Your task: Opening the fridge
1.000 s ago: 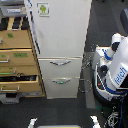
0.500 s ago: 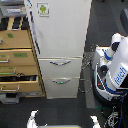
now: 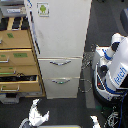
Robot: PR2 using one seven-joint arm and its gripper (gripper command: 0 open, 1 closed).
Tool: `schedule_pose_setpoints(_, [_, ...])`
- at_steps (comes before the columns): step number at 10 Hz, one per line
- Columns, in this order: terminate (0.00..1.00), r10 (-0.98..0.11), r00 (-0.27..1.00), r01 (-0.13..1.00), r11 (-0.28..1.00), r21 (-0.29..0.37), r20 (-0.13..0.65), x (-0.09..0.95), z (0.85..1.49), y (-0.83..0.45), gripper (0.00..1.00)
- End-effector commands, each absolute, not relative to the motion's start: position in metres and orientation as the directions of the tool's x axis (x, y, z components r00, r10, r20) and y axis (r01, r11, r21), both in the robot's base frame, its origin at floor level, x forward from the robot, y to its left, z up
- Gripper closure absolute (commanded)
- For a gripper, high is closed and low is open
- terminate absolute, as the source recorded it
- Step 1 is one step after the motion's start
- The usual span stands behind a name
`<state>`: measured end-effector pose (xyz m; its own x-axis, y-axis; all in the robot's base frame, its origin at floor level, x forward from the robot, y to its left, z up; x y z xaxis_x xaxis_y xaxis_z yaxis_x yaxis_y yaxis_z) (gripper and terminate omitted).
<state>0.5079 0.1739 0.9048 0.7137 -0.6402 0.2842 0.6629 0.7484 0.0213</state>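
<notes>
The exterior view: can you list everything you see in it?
fridge: one, white, middle, door shut.
sticker: one, green and white, top of the fridge door.
fridge drawers: two, white with silver handles, under the door.
wooden cabinet: one, tan, on the exterior view's left, some drawers pulled out.
other robot: one, white and blue, on the exterior view's right.
grippers: two, white, bottom edge, one left and one right; jaws too blurry to judge.
</notes>
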Motion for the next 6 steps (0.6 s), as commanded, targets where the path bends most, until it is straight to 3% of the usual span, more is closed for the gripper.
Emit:
schedule_pose_setpoints(1, [0.00,-0.602,0.745,0.611,0.789,0.069,0.286,0.593,0.960,0.158,0.00])
schedule_pose_setpoints(6, [0.00,-0.465,0.849,0.461,0.884,0.077,0.251,0.657,0.997,0.182,0.00])
